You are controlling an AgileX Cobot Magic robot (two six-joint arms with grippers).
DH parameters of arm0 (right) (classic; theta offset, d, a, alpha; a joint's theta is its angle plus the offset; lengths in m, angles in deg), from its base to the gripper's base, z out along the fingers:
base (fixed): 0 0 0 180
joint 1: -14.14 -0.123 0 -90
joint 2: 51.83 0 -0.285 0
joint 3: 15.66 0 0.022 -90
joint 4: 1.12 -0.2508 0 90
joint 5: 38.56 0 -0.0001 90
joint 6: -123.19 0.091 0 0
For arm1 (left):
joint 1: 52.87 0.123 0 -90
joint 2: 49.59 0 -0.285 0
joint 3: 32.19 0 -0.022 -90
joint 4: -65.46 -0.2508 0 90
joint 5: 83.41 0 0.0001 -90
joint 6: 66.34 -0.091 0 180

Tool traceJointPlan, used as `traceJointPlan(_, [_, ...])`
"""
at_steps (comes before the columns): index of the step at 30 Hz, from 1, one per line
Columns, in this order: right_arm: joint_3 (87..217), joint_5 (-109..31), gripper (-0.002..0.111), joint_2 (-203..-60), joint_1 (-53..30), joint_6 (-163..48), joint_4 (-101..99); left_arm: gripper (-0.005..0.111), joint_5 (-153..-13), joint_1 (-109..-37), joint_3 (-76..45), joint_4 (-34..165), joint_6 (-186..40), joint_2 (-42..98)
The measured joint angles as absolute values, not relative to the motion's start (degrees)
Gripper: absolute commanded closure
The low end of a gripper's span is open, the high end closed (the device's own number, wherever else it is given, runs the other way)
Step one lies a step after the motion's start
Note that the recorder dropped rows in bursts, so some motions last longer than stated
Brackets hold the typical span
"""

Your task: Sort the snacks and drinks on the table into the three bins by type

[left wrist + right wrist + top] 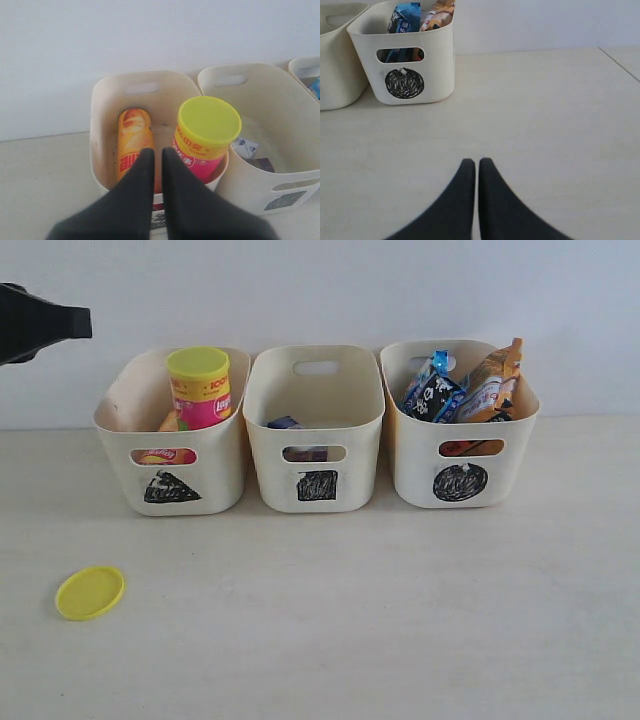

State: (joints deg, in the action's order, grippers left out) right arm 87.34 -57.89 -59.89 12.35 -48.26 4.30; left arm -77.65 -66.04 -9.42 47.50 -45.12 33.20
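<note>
Three cream bins stand in a row at the back of the table (350, 620). In the left bin (118, 480) the pink canister (203, 392) stands upright with a yellow lid on, and the yellow canister (132, 140) lies beside it. A dark purple carton (285, 423) and a white-and-blue pack (245, 147) lie in the middle bin (315, 400). The blue-black packet (432, 392) and the orange packet (492, 380) stick out of the right bin (410, 455). My left gripper (157, 151) is shut and empty, in the air in front of the left bin and to its left. Over bare table, my right gripper (473, 162) is shut and empty.
A loose yellow lid (90, 592) lies flat on the table, front left, well clear of the bins. A white wall stands close behind the bins. The table's right edge shows in the right wrist view.
</note>
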Motion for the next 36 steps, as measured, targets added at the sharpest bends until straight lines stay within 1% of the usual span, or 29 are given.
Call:
traceJointPlan(3, [87.3, -57.9, 0.108, -59.9, 12.3, -48.3, 4.3, 0.102, -78.0, -65.7, -4.5, 47.5, -44.4, 26.2])
traceJointPlan(6, [87.3, -57.9, 0.108, -59.9, 12.3, -48.3, 4.3, 0.102, -74.5, -62.9, -1.2, 47.5, -44.0, 17.2])
traceJointPlan(11, [87.3, -57.9, 0.108, -59.9, 12.3, -48.3, 4.3, 0.102, -73.3, -58.7, 6.5, 47.5, -41.5, -0.3])
traceJointPlan(21, [87.3, -57.9, 0.108, -59.9, 12.3, -48.3, 4.3, 0.102, -73.1, -58.0, 15.4, 47.5, -37.1, -27.0])
traceJointPlan(27, [87.3, -57.9, 0.108, -59.9, 12.3, -48.3, 4.3, 0.102, -72.9, -58.0, 16.4, 47.5, -37.0, -36.0])
traceJointPlan(36, [87.3, -57.9, 0.108, -59.9, 12.3, -48.0, 4.3, 0.102, -72.9, -58.2, 16.4, 47.5, -36.9, -41.0])
